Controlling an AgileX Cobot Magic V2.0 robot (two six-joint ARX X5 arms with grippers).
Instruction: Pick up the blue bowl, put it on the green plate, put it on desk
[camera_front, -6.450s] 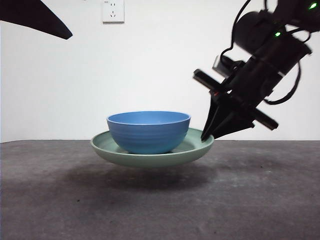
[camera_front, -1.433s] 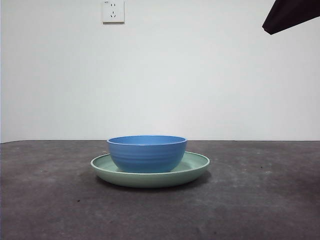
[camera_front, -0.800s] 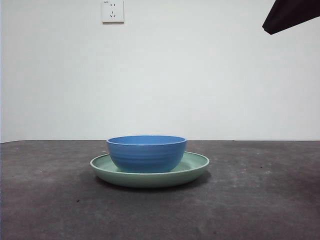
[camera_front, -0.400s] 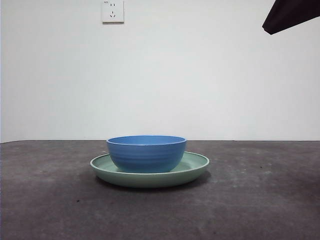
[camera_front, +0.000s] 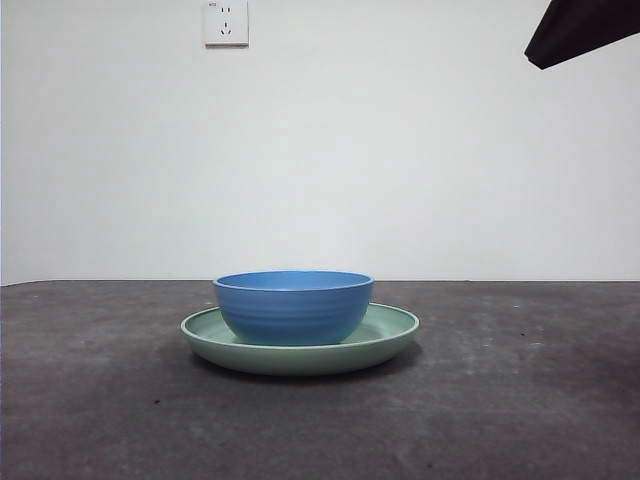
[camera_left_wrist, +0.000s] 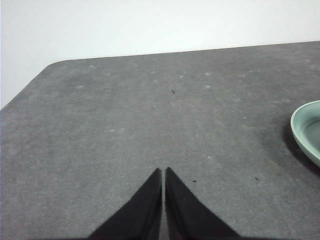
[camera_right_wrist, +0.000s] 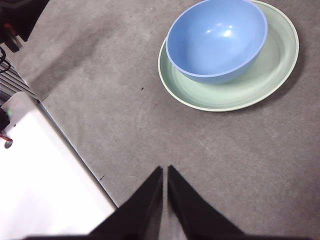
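The blue bowl (camera_front: 294, 306) sits upright inside the green plate (camera_front: 390, 333), and the plate rests flat on the desk (camera_front: 520, 400) at mid-table. From the right wrist view, the blue bowl (camera_right_wrist: 216, 38) and green plate (camera_right_wrist: 280, 60) lie well away from my right gripper (camera_right_wrist: 165, 170), which is shut and empty, high above the desk. My left gripper (camera_left_wrist: 163, 172) is shut and empty too, over bare desk, with only an edge of the green plate (camera_left_wrist: 305, 132) showing off to its side. In the front view just a black arm tip (camera_front: 580, 30) shows at the top right corner.
A white wall with a socket (camera_front: 225, 22) stands behind the desk. The right wrist view shows the desk's edge (camera_right_wrist: 75, 150) with a white surface beyond it. The desk's rounded corner (camera_left_wrist: 45, 70) appears in the left wrist view.
Seven seconds ago a gripper held the plate by its rim in the air with the bowl on it; the plate now rests on the desk and that arm has withdrawn. Nothing has moved in the last two seconds.
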